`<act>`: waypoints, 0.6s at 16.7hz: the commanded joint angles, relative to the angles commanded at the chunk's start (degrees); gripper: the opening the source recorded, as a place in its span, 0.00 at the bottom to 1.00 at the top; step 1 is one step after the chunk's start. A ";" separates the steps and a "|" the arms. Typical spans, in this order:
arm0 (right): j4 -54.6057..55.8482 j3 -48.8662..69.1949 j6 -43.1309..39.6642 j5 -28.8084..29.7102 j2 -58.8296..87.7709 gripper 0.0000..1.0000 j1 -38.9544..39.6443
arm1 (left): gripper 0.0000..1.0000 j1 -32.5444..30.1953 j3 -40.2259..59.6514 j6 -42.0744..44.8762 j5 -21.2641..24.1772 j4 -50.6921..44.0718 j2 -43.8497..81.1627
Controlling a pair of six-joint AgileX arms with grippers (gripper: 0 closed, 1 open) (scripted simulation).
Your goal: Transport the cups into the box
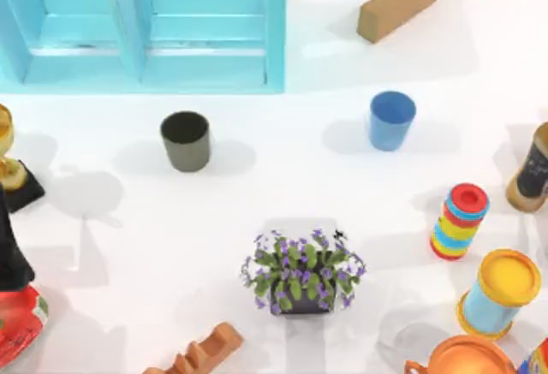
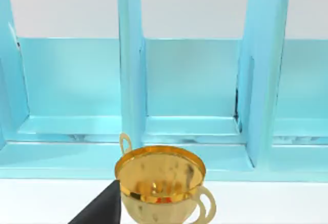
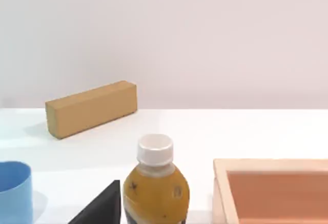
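The dark olive-grey cup (image 1: 185,140) stands upright on the white table, a little in front of the large light cyan box (image 1: 274,40). Further right stands the bright blue cup (image 1: 392,120), whose edge also appears in the right wrist view (image 3: 14,190). The box's upright walls and divider (image 2: 130,70) face the left wrist camera. My left arm (image 1: 10,246) sits parked at the table's left edge, far from both cups. A dark part of each gripper juts into its own wrist view: left (image 2: 100,208), right (image 3: 100,206). Nothing is held.
A gold trophy cup (image 1: 7,147) stands by the left arm. A tan block (image 1: 400,2) lies at the back right. A potted plant (image 1: 301,273) sits front centre. At the right stand a bottle (image 1: 531,173), a striped stack (image 1: 459,221) and a yellow-lidded can (image 1: 498,293).
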 joint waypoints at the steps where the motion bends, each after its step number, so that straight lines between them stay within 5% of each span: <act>1: 0.00 0.00 0.00 0.00 0.00 1.00 0.00 | 1.00 0.00 0.00 0.00 0.00 0.00 0.00; 10: -10.44 19.15 2.37 1.16 20.01 1.00 3.08 | 1.00 0.00 0.00 0.00 0.00 0.00 0.00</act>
